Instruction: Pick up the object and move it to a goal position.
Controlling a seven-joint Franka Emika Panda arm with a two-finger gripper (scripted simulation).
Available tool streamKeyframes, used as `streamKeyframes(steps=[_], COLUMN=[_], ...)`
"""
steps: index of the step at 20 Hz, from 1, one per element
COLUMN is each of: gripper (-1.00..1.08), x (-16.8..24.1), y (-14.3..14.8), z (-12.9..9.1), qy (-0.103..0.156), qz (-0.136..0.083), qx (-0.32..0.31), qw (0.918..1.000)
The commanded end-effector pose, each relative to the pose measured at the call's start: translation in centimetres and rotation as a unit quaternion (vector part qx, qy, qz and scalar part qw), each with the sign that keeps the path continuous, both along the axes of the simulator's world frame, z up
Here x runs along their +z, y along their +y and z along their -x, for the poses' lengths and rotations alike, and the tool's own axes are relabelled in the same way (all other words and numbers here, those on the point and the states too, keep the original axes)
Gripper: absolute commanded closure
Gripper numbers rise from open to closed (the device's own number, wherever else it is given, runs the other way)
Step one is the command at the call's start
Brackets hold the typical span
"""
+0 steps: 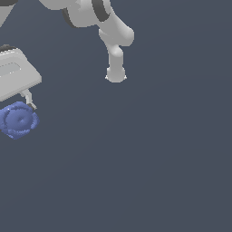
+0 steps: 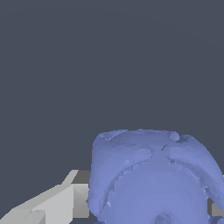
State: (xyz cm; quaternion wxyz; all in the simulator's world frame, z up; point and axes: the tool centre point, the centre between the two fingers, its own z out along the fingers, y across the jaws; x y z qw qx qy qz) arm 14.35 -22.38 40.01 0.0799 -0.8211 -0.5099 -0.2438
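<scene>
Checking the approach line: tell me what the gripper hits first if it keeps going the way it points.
The blue-violet ball. In the wrist view it fills the space beside one finger, right ahead of the gripper. Whether the pads already touch it cannot be told.

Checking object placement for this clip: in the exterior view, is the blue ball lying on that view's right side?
No, the blue ball sits at the exterior view's far left edge, just below the white pincer.
</scene>
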Motion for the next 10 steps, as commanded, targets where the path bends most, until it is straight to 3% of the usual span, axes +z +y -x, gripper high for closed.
streamKeyframes(steps=[1, 10], gripper=[1.08, 1.08], x=[0.21, 0.42], y=[-0.13, -0.29], z=[-0.11, -0.25], qy=[-0.001, -0.002], qz=[-0.001, -0.001], qx=[0.002, 0.005], qw=[1.0000, 1.0000])
